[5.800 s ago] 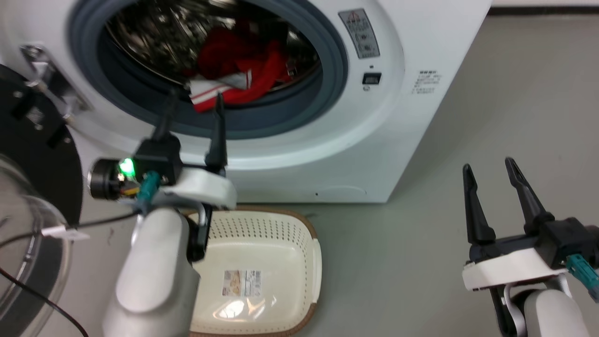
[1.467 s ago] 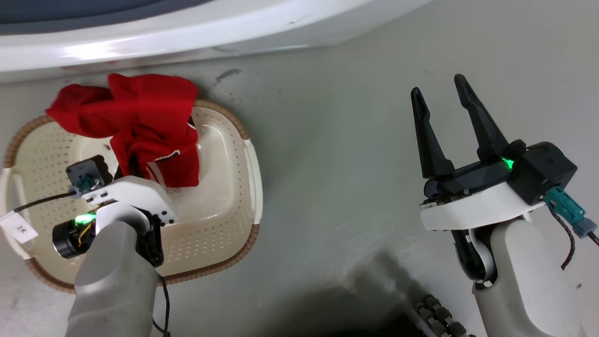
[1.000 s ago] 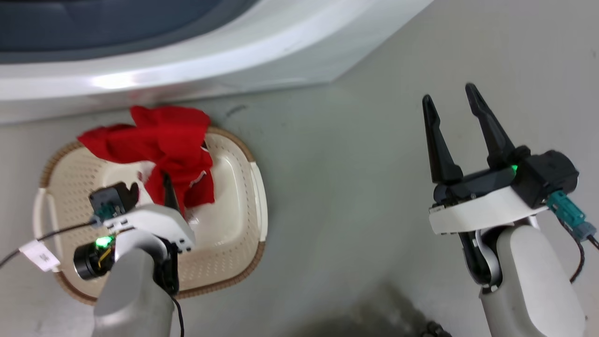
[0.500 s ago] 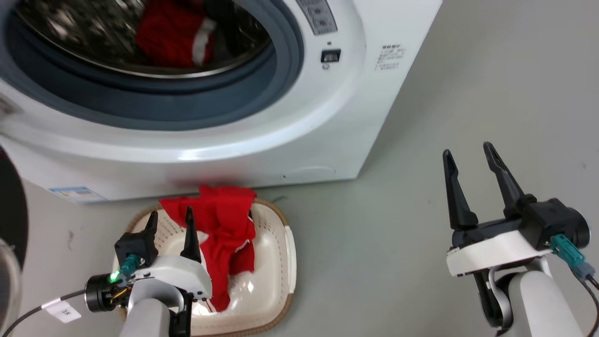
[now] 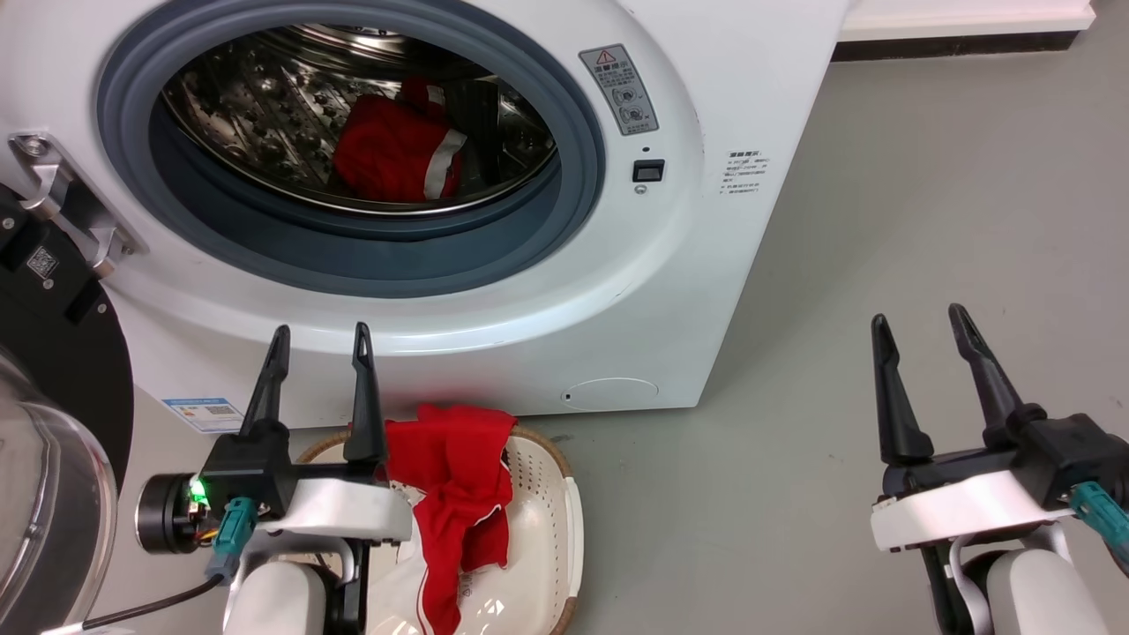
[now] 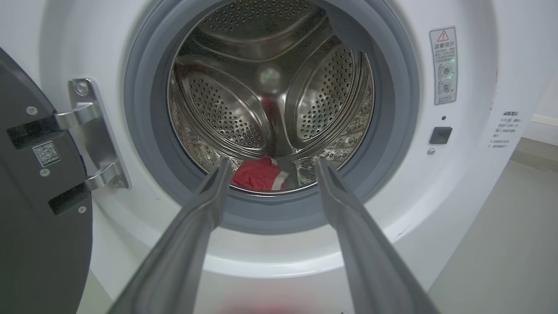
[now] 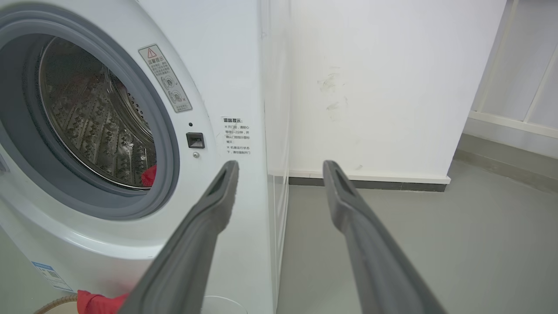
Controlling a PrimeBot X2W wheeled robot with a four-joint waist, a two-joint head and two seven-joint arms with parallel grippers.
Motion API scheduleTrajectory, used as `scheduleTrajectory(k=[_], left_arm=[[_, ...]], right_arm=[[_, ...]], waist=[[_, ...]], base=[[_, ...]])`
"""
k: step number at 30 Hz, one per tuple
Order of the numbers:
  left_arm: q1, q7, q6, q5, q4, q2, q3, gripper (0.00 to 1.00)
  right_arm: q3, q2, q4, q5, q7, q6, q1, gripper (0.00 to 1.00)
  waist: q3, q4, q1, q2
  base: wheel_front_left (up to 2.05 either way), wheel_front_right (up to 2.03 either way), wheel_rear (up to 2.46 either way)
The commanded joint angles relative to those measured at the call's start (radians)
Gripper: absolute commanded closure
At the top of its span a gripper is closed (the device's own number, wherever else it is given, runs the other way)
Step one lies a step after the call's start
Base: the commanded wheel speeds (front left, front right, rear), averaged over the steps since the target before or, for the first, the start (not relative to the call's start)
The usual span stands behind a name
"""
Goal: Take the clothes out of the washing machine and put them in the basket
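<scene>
Floor [image 5: 750, 494] lies bare around the right gripper [image 5: 917, 313]; it and the left gripper [image 5: 321, 328] gape wide, empty. One red garment [image 5: 454, 476] drapes over the basket [image 5: 569, 520] rim. A second garment [image 5: 397, 159] sits deep inside the open washing machine [image 5: 723, 291], whose warning sticker [image 5: 619, 88] is unreadable.

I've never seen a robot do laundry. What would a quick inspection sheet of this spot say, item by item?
Surface: grey floor; the basket stands on it in front of the machine.
Job's things: washing machine, its door swung open at the left; red garment in the drum; second red garment draped over the basket's far rim and down inside.
Clutter: nothing seen.
Grippers: left gripper open, empty, raised above the basket; right gripper open, empty, over the floor.
Cables: black cable trails from the left wrist, below a teal plug.
Surroundings: white wall with dark skirting beside the machine.
</scene>
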Motion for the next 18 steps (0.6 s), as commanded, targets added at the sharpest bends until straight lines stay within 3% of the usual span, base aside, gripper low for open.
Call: scheduleTrajectory(k=[1,9,18], left_arm=[[-0.007,-0.002,0.004,0.007,-0.013,0.0,-0.003,0.0],[-0.142,-0.002,-0.017,0.029,0.013,0.017,-0.005,0.0],[-0.393,0.006,-0.031,0.024,0.201,0.057,0.012,0.0]], right_arm=[[-0.005,0.0,-0.011,-0.007,0.003,-0.001,0.011,0.0],[-0.017,0.0,-0.084,-0.009,0.025,-0.001,-0.004,0.0],[0.002,0.0,-0.175,0.014,0.029,-0.001,-0.053,0.0]], waist=[[-0.002,0.004,0.0002,0.0],[0.042,-0.001,0.0002,0.0],[0.179,-0.056,0.0002,0.0]], base=[[0.0,0.0,0.0],[0.0,0.0,0.0],[0.0,0.0,0.0]])
